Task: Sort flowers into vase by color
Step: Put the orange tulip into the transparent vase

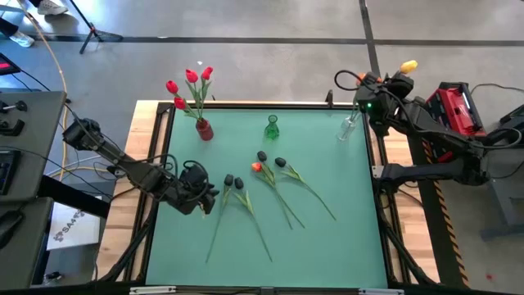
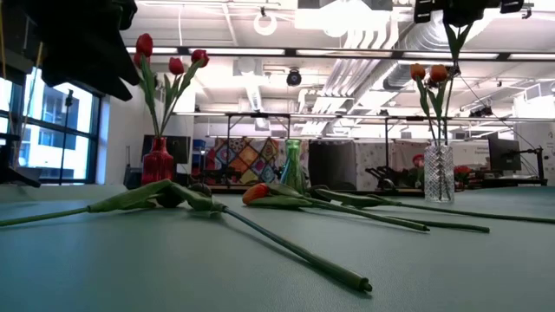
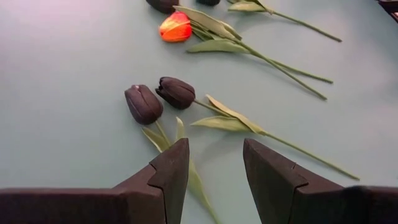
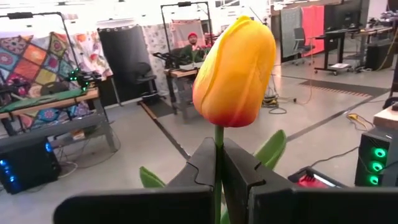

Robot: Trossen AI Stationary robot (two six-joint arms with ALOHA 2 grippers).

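Green felt-like matting covered the table [image 1: 327,246], and on it, around the middle of the high view, lay the loose flowers: two black tulips [image 1: 233,181] side by side just right of the left gripper [image 1: 214,195], then an orange-red tulip [image 1: 256,167] near two more black tulips [image 1: 271,159], all but the leftmost with stems trailing toward the lower right. Along the mat's upper edge stood a red vase [image 1: 204,129] holding red tulips [image 1: 190,82], an empty green vase [image 1: 272,128] at centre, and a clear vase [image 1: 349,127] at the right with orange flowers [image 2: 428,73] in it. Above that clear vase, in the upper right of the frame, the right gripper [image 4: 219,163] had its jaws pressed together on the stem of a yellow-orange tulip [image 4: 235,65]. The left gripper's jaws stood spread, holding nothing, just short of the black pair. Lettering showed on a white box at the lower left of the high view.
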